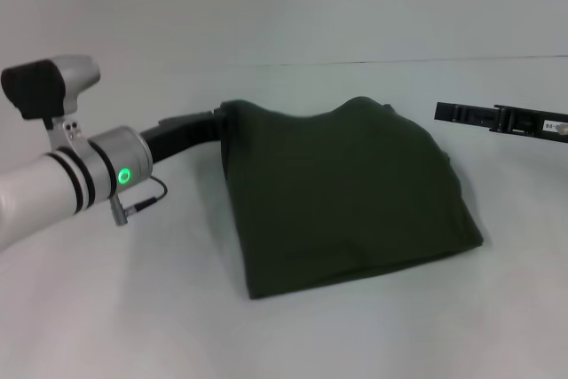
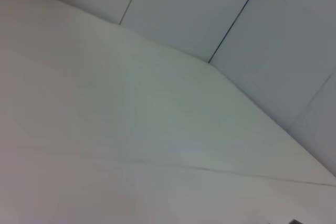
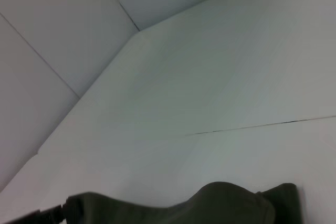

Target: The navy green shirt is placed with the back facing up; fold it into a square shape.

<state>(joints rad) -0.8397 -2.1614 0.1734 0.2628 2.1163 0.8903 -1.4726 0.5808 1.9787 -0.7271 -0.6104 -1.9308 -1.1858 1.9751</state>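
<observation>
The navy green shirt (image 1: pixel 346 197) lies folded in the middle of the white surface (image 1: pixel 133 308), plain side up. The left tool (image 1: pixel 216 120) reaches its far left corner, fingertips hidden by the cloth they grip. The right tool (image 1: pixel 441 112) hovers just beside the shirt's right edge; its state is unclear.

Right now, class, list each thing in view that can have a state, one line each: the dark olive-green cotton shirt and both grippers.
Dark olive-green cotton shirt: folded into a rough square, plain side up, far left corner lifted.
Left gripper: at the shirt's far left corner, fingertips hidden by cloth.
Right gripper: hanging beside the shirt's far right side, apart from it.
</observation>
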